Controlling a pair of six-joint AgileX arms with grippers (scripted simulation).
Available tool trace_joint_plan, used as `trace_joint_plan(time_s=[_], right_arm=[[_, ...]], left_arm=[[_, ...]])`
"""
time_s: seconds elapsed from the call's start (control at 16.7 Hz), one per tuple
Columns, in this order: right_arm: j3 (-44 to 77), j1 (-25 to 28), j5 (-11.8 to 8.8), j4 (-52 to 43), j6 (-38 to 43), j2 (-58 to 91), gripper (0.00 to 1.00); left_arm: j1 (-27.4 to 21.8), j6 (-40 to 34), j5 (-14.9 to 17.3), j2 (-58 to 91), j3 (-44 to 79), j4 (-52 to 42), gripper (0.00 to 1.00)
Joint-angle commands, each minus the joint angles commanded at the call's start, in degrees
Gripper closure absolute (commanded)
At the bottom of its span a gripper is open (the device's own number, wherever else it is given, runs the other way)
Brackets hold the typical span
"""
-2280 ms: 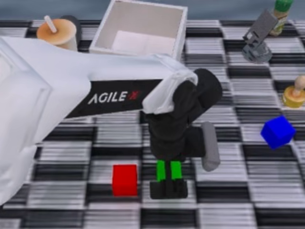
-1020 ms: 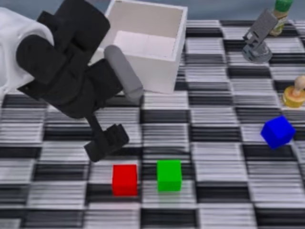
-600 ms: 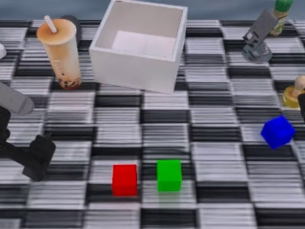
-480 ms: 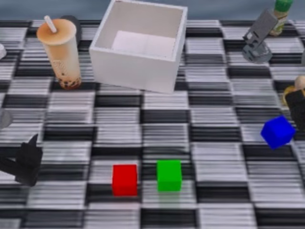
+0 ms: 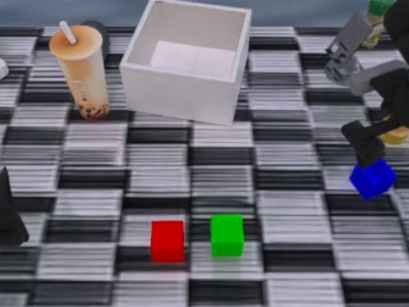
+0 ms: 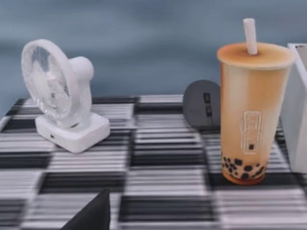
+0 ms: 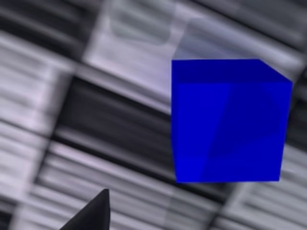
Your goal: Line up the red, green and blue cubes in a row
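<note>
The red cube (image 5: 167, 241) and the green cube (image 5: 227, 235) sit side by side near the table's front, a small gap between them. Far to the right, the blue cube (image 5: 372, 178) rests alone and turned at an angle. My right gripper (image 5: 366, 148) hangs open just behind and above it, holding nothing. The right wrist view shows the blue cube (image 7: 230, 120) close ahead and one dark fingertip (image 7: 93, 215), not touching it. My left gripper (image 5: 9, 214) sits open at the table's left edge, mostly out of view.
A large white box (image 5: 233, 83) stands at the back centre, with a bubble tea cup (image 5: 80, 64) to its left. At the back right are a grey stand (image 5: 345, 51), a green bottle (image 5: 377, 9) and a yellow object (image 5: 395, 135). A white fan (image 6: 62, 96) stands far left.
The left arm let go of the green cube beside the red one and drew back to the left edge. The right arm came in from the right, over the blue cube.
</note>
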Motion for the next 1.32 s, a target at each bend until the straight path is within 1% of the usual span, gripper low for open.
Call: trace_joint_plan(time_s=[0.18, 0.54, 0.66, 0.9, 1.02, 1.32], right_arm=[[3.08, 0.34, -0.08, -1.79, -0.41, 3.53, 0.0], [3.1, 0.1, -0.07, -1.66, -0.43, 3.84, 0.0], [1.63, 0.24, -0.08, 0.49, -0.49, 4.64, 0.0], [-3.76, 0.37, -0.05, 10.1, -0.32, 8.16, 0.0], [-5.92, 0.43, -0.04, 13.48, -0.25, 9.66, 0.0], [-6.59, 0.45, -0.04, 14.44, -0.24, 10.16, 0.0]], left_arm=[[1.2, -1.58, 0.2, -4.04, -2.16, 2.84, 0.0], [1.25, -1.65, 0.21, -4.23, -2.25, 2.96, 0.0], [1.25, -1.65, 0.21, -4.23, -2.25, 2.96, 0.0], [1.25, -1.65, 0.21, -4.23, -2.25, 2.96, 0.0], [1.25, -1.65, 0.21, -4.23, -2.25, 2.96, 0.0], [1.25, -1.65, 0.21, -4.23, -2.25, 2.96, 0.0]])
